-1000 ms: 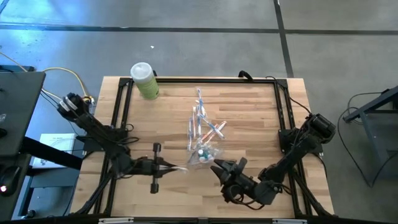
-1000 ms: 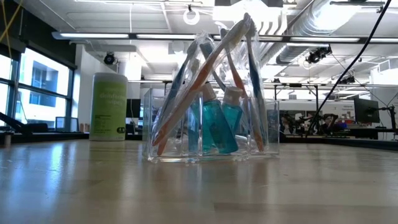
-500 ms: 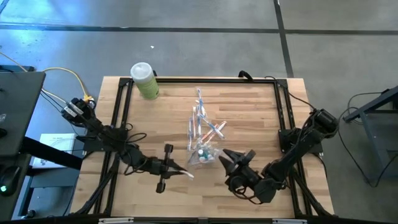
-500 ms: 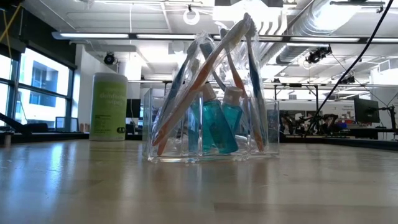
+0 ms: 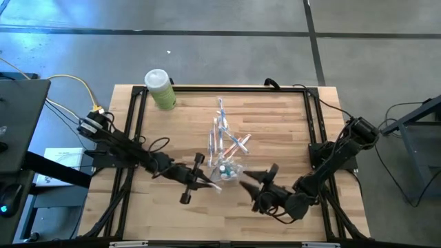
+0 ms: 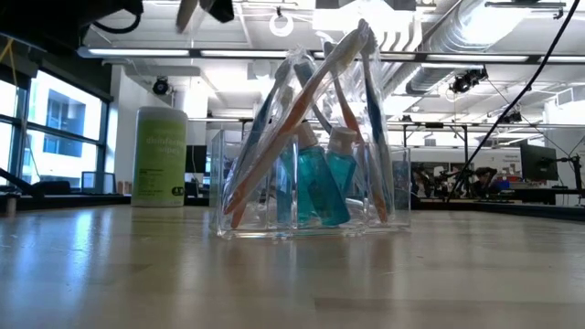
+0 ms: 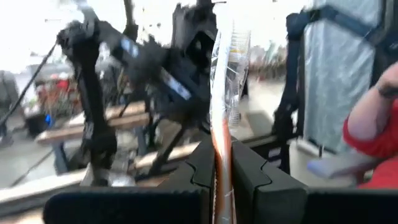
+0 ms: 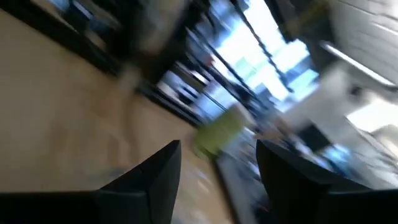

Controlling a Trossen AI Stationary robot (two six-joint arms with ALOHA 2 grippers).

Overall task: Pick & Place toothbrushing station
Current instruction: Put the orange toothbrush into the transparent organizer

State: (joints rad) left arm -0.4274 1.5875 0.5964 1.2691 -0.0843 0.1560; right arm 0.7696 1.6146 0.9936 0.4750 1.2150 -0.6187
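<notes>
While near edge: right gripper raised beside the holder, fingers apart and empty, moving.
Left gripper: fingers clamped on a wrapped toothbrush, just beside the holder, probably so it can be dropped in.
Holder: mid-desk, clear, with toothbrushes leaning crosswise and teal bottles inside.
Desk: otherwise bare wood.
Far corner: green bottle, well apart.

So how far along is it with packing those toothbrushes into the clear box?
Mostly done, it seems: the clear holder already stands full of toothbrushes and small teal bottles. In hand: the left gripper is shut on one more wrapped toothbrush, just beside the holder. Left: dropping that one in. The right gripper is moving nearby, open.
</notes>
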